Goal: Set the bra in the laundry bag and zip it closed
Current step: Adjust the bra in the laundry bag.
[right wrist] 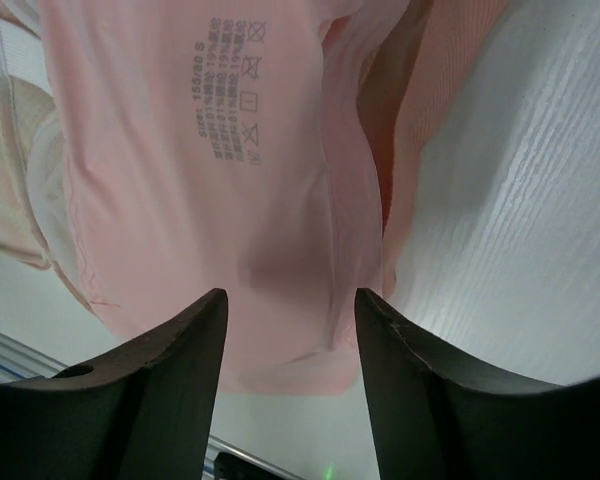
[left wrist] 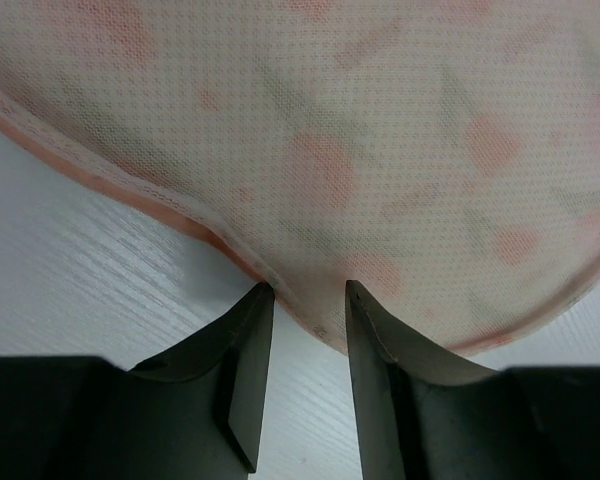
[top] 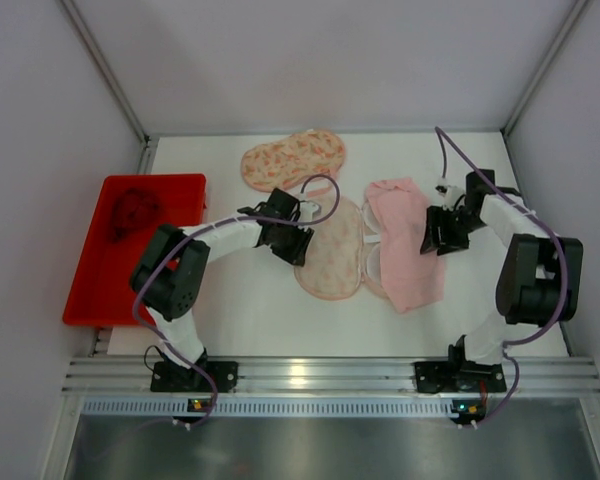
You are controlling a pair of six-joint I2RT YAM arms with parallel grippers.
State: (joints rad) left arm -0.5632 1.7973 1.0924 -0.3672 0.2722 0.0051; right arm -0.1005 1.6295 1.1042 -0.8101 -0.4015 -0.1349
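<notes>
White bench (top: 250, 310) with grey walls on three sides is what my overhead feed gives me. My bra (top: 405, 245) lies flat on it, right of centre, pale pink, running near to far and lying over the right half of the opened bag. On the right wrist feed its fabric (right wrist: 200, 200) fills most of the view, and I can read a printed care label (right wrist: 230, 90) on it.

My bag (top: 332, 255), floral mesh with a pink hem, extends left from under the bra. The bra overlaps it. I cannot make out the zip.

My right hand (top: 430, 235) sits at the bra's right edge. On its own feed the hand (right wrist: 290, 300) has its fingers spread wide with the pink fabric below and between them, grasping nothing.

My left hand (top: 302, 245) is at the bag's left edge. Up close the hand (left wrist: 310, 295) has its fingers parted by a narrow gap. The hem of the bag (left wrist: 380, 150) crosses right at the tips, and bare bench shows between them. It is released, not closed on the hem.

Beyond the bag, toward the far wall, lies a second floral piece (top: 292, 158). A red tray (top: 90, 290) sits at the far left, well apart from the bag, with a dark red bundle (top: 132, 212) in its far end.
</notes>
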